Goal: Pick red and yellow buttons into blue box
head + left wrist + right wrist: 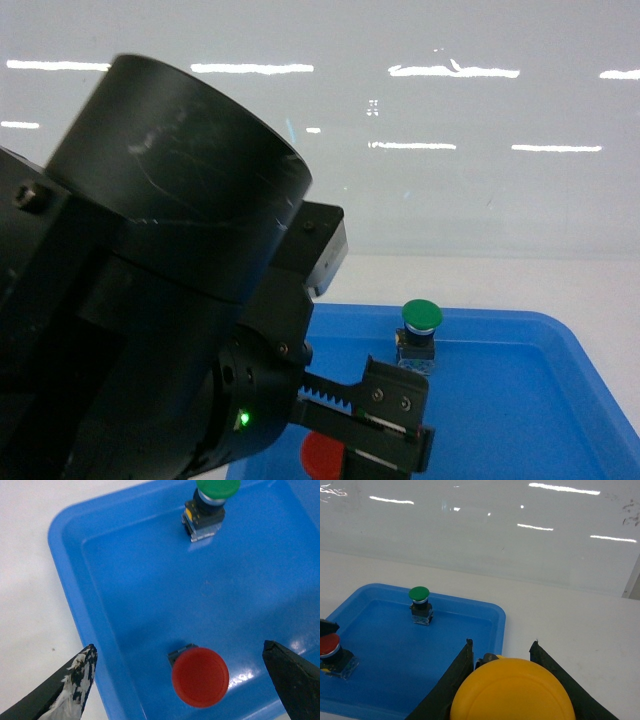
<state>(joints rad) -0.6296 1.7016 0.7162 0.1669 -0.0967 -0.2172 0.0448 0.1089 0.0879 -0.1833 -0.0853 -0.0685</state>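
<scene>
We judged the job barely begun, with neither button in the blue box yet; that box showed in none of our views, so we could not say where it stood. Our right gripper [502,655] was clamped on the yellow button [512,692], whose cap filled the bottom of the right wrist view, raised near the shallow blue tray's [500,617] 4 o'clock corner. Our left gripper [182,680] was spread wide, one finger at each side of the red button [200,677], touching neither; that button stood in the tray near its 7 o'clock corner. The green button [210,505] stood apart towards 12 o'clock in the tray and needed no handling. What remained, as we read it: closing on the red one, carrying both across and releasing them. The left arm's housing [150,300] blocked much of the head view, leaving only a sliver of red cap. The yellow button's body was almost wholly hidden beneath its cap.
</scene>
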